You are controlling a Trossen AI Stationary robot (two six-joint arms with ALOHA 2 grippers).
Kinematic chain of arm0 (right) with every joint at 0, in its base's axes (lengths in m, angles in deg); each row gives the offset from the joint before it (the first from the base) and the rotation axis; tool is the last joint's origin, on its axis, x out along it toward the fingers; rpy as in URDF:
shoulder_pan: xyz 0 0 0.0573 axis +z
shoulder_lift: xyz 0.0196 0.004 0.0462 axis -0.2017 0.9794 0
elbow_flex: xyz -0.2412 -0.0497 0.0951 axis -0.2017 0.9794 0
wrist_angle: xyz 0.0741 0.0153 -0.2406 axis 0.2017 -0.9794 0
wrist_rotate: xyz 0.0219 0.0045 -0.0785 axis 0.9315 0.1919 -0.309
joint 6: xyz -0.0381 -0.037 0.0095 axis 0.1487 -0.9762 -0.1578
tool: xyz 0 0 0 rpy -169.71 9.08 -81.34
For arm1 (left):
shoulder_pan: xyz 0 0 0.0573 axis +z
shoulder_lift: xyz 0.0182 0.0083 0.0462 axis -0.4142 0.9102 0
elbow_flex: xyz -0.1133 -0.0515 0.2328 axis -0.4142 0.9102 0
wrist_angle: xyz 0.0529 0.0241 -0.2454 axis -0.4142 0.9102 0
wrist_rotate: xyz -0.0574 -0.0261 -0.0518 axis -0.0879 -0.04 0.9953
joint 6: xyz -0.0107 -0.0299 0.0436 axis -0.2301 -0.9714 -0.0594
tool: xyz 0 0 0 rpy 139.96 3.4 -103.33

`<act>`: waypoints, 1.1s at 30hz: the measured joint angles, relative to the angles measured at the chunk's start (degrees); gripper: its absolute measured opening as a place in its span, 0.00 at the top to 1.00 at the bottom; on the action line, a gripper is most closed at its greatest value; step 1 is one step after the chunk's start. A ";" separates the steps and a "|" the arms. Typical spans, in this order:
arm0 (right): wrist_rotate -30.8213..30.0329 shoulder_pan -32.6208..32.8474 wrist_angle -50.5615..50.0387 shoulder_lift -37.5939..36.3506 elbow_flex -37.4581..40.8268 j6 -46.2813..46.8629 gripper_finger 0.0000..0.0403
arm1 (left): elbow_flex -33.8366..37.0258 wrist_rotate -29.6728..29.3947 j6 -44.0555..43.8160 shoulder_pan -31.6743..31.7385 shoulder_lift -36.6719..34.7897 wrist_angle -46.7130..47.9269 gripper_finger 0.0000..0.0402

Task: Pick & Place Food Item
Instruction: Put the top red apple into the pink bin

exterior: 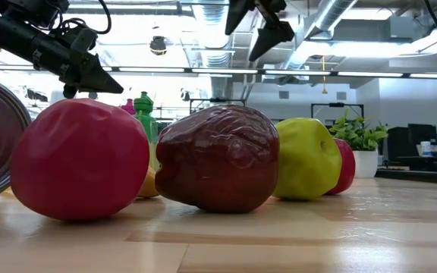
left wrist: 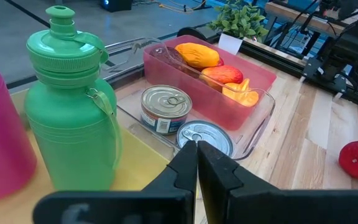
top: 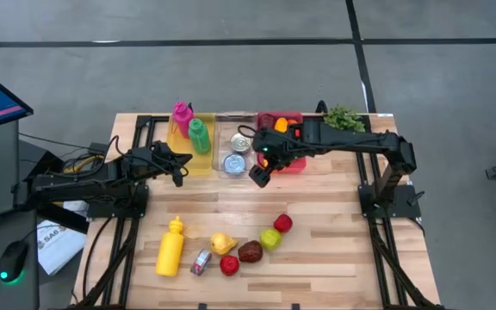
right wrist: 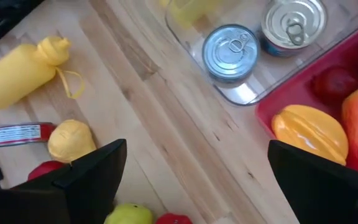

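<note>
high view: wooden table with three bins along the far edge, yellow bin holding a pink bottle and a green bottle, clear bin with two cans, red bin with orange and red fruit. left gripper sits by the yellow bin's near corner, fingers pressed together, nothing in them. right gripper hangs over the near edge of the clear and red bins, fingers spread wide, empty. loose food lies near the front edge: yellow bottle, small can, lemon, red tomato, dark red apple, green apple, red apple. small plant at the far right corner.

low view: tomato, dark red apple, green apple lined up close on the table, a red apple edge behind the green one. both grippers up above, left one closed to a point, right one apart.

left wrist view: closed fingers aimed at the cans, green bottle just beside, red bin with fruit beyond.

right wrist view: spread fingers over bare table, lemon, small can, yellow bottle below, cans and orange fruit in the bins.
</note>
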 joint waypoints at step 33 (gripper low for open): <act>0.19 2.91 12.74 0.04 0.06 2.34 0.05 | 0.00 0.00 -0.02 0.00 0.00 0.00 0.99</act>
